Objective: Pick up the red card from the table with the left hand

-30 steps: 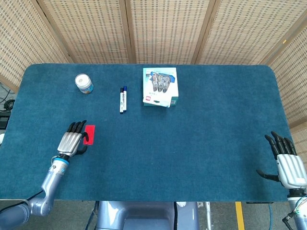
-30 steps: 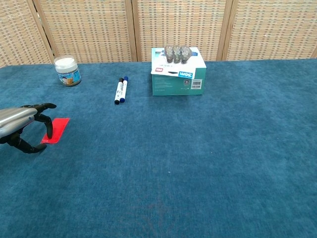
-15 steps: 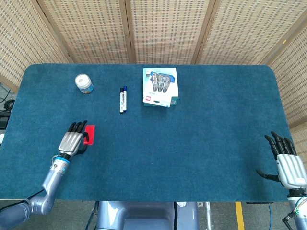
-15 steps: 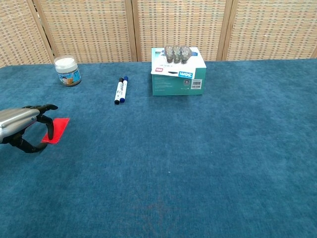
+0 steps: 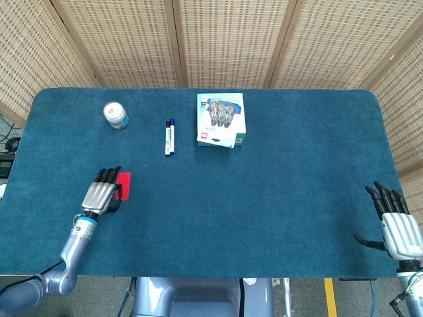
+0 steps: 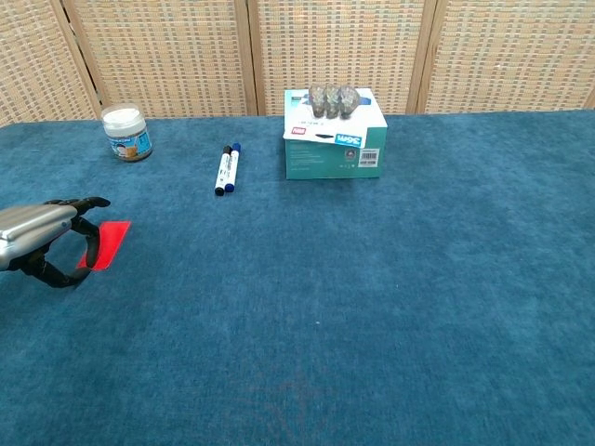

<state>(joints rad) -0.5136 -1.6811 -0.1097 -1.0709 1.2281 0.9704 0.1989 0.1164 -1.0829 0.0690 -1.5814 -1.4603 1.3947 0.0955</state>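
Observation:
The red card [image 5: 124, 185] lies on the blue cloth near the table's left front. My left hand [image 5: 99, 193] is just to its left, with its fingers reaching over the card's left edge. In the chest view the left hand [image 6: 42, 240] hovers low. A curled fingertip [image 6: 91, 243] touches the red card's [image 6: 112, 240] left edge, and the thumb's tip meets it there. The card's left side looks slightly tipped up, but nothing shows it pinched. My right hand [image 5: 398, 226] hovers at the table's front right corner with its fingers spread and holds nothing.
A white jar [image 5: 116, 115] stands at the back left. Two markers [image 5: 168, 137] lie side by side behind the card. A teal box [image 5: 221, 119] with bulbs on top sits at the back centre. Bamboo screens stand behind the table.
The left hand has stayed in nearly the same place. Its fingertip now covers more of the card's left edge, which looks a little raised. The right hand has not moved.

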